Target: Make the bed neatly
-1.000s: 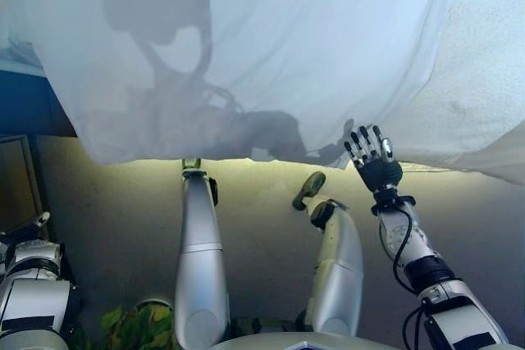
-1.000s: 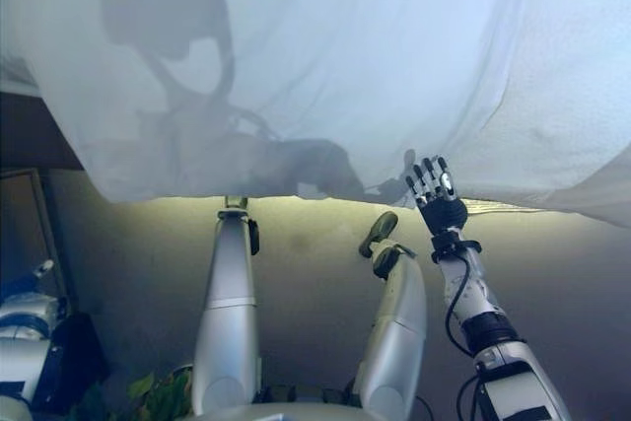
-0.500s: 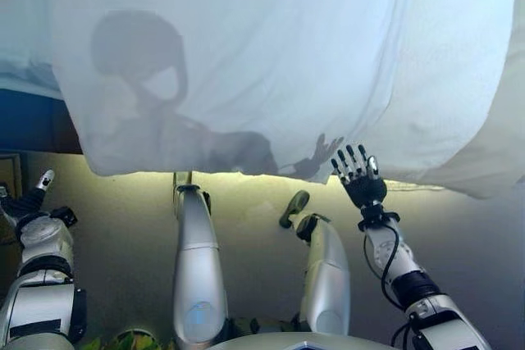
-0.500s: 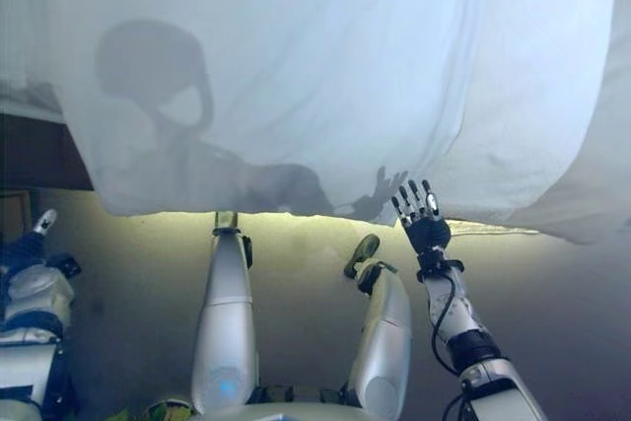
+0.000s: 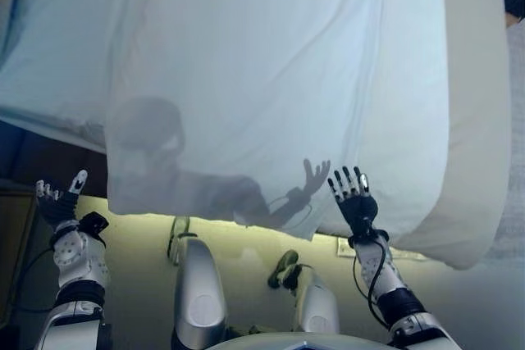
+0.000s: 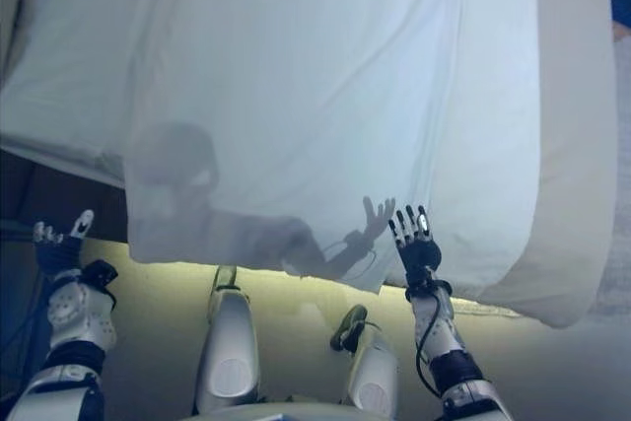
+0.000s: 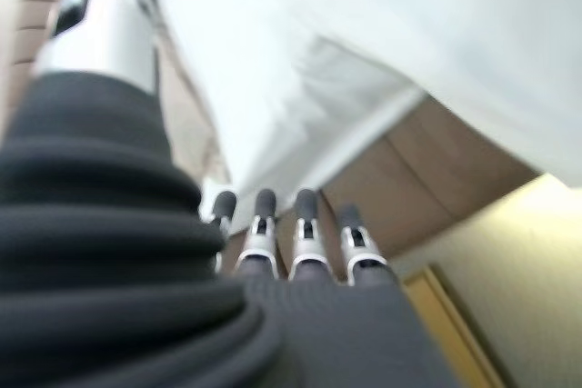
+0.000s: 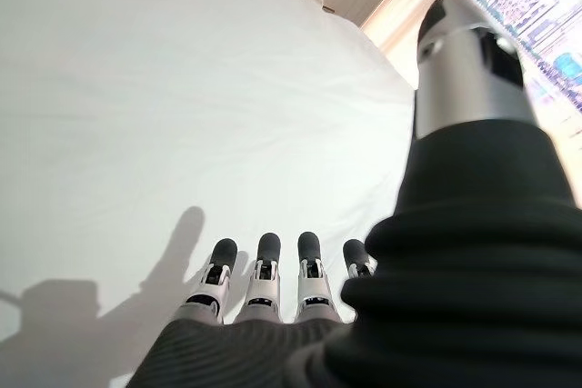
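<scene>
White sheet (image 5: 279, 79) draped over bed edge, left hand (image 5: 56, 201) and right hand (image 5: 354, 199) fingers spread, empty.

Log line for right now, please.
left hand: open, off sheet | right hand: open, above hanging edge of white sheet | sheet: draped over bed, ungrasped

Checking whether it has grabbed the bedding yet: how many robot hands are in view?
2. The left hand is raised open at the bed's left side, clear of the white sheet. The right hand is open above the sheet's hanging edge, gripping nothing.
</scene>
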Motion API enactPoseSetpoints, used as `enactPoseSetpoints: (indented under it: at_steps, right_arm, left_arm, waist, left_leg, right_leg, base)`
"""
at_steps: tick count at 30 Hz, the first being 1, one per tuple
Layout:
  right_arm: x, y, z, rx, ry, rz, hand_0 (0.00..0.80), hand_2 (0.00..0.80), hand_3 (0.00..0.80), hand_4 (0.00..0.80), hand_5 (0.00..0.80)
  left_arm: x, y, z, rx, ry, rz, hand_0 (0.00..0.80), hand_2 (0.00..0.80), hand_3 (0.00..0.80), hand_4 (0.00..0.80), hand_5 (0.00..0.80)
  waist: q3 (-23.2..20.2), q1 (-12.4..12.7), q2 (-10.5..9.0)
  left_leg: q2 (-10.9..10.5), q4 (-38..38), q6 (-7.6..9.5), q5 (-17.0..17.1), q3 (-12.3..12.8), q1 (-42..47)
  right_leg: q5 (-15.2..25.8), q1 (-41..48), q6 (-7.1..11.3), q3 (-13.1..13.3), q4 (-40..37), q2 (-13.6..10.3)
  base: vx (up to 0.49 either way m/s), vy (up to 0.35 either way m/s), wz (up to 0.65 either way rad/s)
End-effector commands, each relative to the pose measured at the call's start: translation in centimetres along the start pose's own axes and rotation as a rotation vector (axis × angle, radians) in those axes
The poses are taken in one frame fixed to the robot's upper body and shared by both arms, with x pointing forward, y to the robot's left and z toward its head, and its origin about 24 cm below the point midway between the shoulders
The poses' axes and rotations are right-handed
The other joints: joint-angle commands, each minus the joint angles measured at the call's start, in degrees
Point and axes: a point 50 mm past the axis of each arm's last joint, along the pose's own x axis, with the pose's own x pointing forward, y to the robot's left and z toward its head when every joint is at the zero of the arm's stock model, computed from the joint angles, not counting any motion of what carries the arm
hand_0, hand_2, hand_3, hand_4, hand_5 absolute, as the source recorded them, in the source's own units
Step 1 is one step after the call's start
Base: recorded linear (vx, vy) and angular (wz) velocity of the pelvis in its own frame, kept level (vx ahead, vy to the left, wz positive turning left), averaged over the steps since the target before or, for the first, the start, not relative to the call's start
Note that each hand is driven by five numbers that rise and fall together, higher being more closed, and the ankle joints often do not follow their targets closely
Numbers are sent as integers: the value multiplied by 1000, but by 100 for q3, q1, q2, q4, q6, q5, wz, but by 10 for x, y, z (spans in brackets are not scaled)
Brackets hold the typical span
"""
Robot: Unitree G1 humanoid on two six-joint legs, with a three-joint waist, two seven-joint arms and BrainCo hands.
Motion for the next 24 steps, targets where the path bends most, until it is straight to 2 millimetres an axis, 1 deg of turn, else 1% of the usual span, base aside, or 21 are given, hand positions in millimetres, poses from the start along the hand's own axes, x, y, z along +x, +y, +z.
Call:
enactPoseSetpoints:
  at_steps: [1,4,5,8,11,13,16,18,22,24]
  right_arm:
    - [-7,-7,14,-38,-98,-13,0,0,0,0,0]
    - [-13,-13,11,-69,-67,-33,0,0,0,0,0]
    - [-14,-14,10,-72,-64,-32,0,0,0,0,0]
    - [-18,-18,5,-60,-37,-54,0,0,0,0,0]
    - [-19,-20,0,-65,-10,-65,0,0,0,0,0]
    - [-17,-19,-3,-112,11,-72,0,0,0,0,0]
    - [-14,-16,-5,-166,11,-91,0,0,0,0,0]
    - [-14,-15,-6,-156,-3,-104,0,0,0,0,0]
    - [-17,-17,-8,-97,-36,-134,0,0,0,0,0]
    - [-19,-18,-13,-130,-10,-143,0,0,0,0,0]
  left_arm:
    - [-7,-3,8,-23,-80,-53,0,0,0,0,0]
    - [-19,-4,-3,-35,-44,-83,0,0,0,0,0]
    - [-21,-4,-4,-37,-43,-92,0,0,0,0,0]
    - [-31,-9,-11,-36,-28,-125,0,0,0,0,0]
    - [-34,-16,-14,-14,-15,-167,0,0,0,0,0]
    - [-35,-23,-17,-8,4,-204,0,0,0,0,0]
    - [-37,-33,-21,-12,38,-253,0,0,0,0,0]
    - [-39,-35,-25,-33,51,-256,0,0,0,0,0]
    - [-48,-34,-33,-92,92,-241,0,0,0,0,0]
    - [-52,-34,-37,-91,110,-249,0,0,0,0,0]
  waist:
    - [-166,226,33]
    - [-406,215,139]
    - [-425,216,157]
    - [-686,230,201]
    - [-876,242,267]
    - [-967,245,326]
    - [-1067,252,421]
    - [-1124,233,486]
    - [-1224,205,630]
    - [-1265,183,684]
  left_leg:
    - [-434,-575,956,223,290,479]
    - [-417,-1028,905,367,383,989]
    - [-411,-1105,896,399,397,1065]
    - [-322,-1653,817,647,544,1442]
    - [-282,-2050,734,856,673,1656]
    - [-310,-2238,712,954,737,1756]
    - [-406,-2283,714,956,797,1875]
    - [-458,-2289,734,953,838,1915]
    - [-549,-2275,796,878,892,2069]
    - [-557,-2269,805,841,939,2149]
  right_leg:
    - [2099,367,57,-51,-1301,8]
    - [2058,866,56,-82,-1693,74]
    - [2059,939,57,-87,-1751,87]
    - [2014,1299,95,-186,-2146,208]
    - [1945,1518,101,-251,-2405,330]
    - [1925,1626,116,-277,-2539,377]
    - [1905,1738,142,-274,-2652,358]
    - [1901,1755,148,-239,-2671,308]
    - [1836,1866,137,-171,-2679,243]
    - [1784,1923,143,-166,-2670,219]
  base:
    - [60,-23,13]
    - [95,27,2]
    - [104,39,3]
    - [80,13,6]
    - [50,21,13]
    - [27,33,14]
    - [11,61,5]
    - [27,96,0]
    - [70,94,-2]
    - [85,81,-1]
